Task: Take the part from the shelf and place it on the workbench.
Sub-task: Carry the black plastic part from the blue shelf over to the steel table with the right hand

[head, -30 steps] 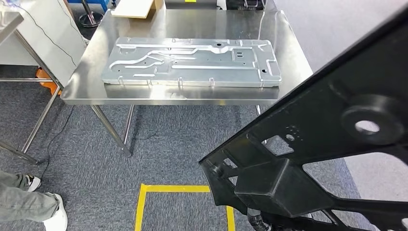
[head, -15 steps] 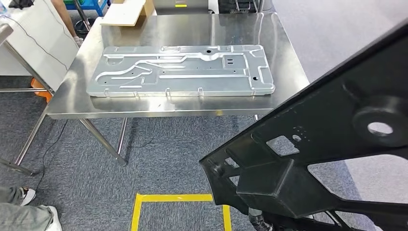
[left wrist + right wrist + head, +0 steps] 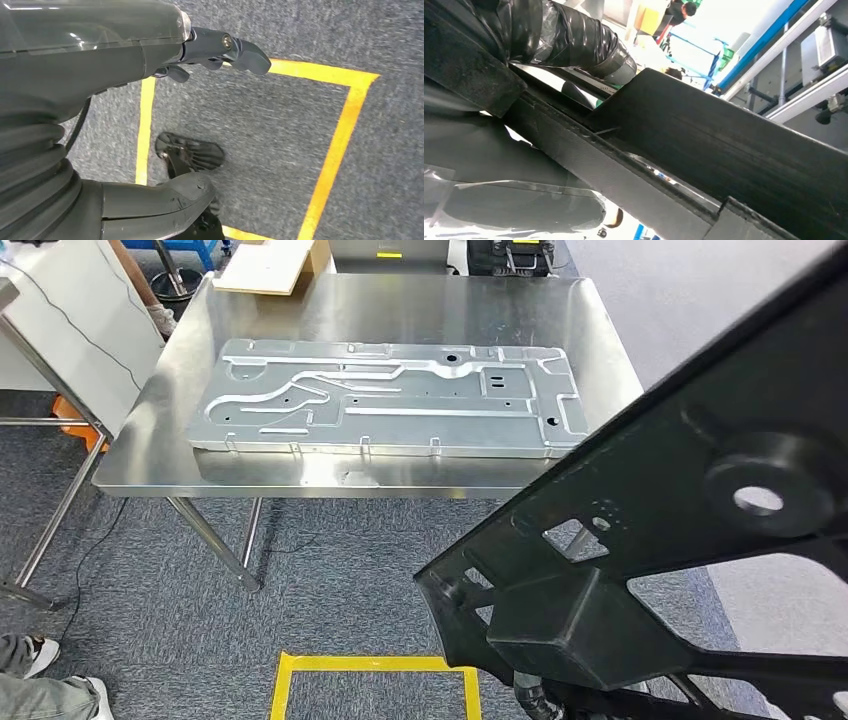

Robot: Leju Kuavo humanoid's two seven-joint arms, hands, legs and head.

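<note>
Left hand: left hand [image 3: 150,75] is hanging above the grey carpet, fingers [image 3: 247,52] apart from the thumb [image 3: 165,200] and holding nothing.
Right hand: right hand [image 3: 509,200] is lying close against the black part in the right wrist view; whether its fingers are closing on the part cannot be told, since the part is hiding them.
Part: black part [image 3: 690,550], a large open frame with cut-out windows and a round boss with a hole, is being carried tilted at the right of the head view, its lower end reaching toward the floor near the yellow tape. It is standing off the workbench, not touching it.
Workbench: steel workbench [image 3: 420,475] is standing ahead, beyond a strip of carpet.
Metal panel: long stamped metal panel [image 3: 390,405] is lying flat along the workbench top.
Box: cardboard box [image 3: 270,265] is sitting at the far left corner of the workbench.
Floor marking: yellow tape square [image 3: 375,670] is lying on the carpet [image 3: 340,570] just before the robot.
Bystander: person's shoes [image 3: 40,655] are showing at the lower left of the head view.
</note>
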